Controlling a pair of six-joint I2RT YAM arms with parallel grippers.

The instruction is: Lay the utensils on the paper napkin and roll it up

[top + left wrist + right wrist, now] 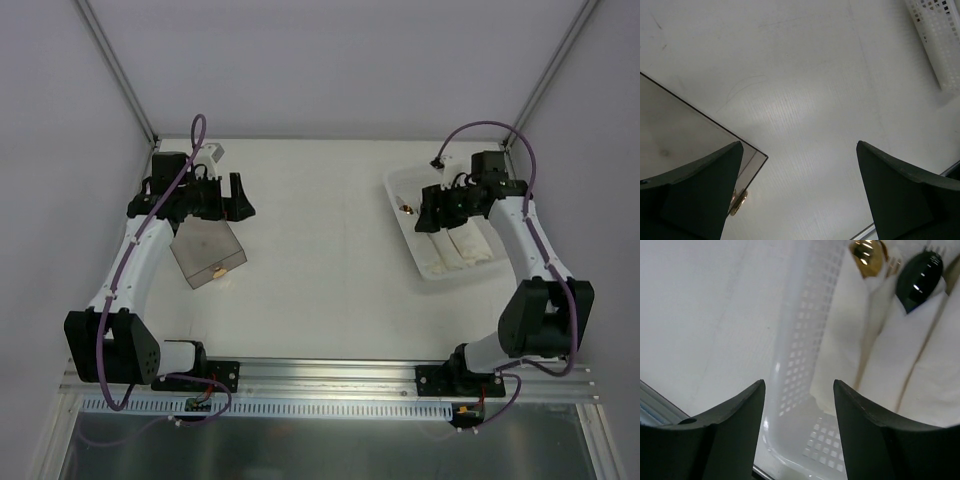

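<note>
Our right gripper (799, 385) hangs parted over the perforated tray (802, 330). Inside we see napkin rolls (920, 355), a gold spoon (867, 252) and a black spoon (920, 272) protruding.

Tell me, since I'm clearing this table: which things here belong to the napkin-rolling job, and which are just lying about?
Job:
- rolled napkins
- gold spoon, tucked in a roll
- black spoon, tucked in a roll
- tray, holding the rolls

Lying about:
- smoky box, contents not visible
</note>
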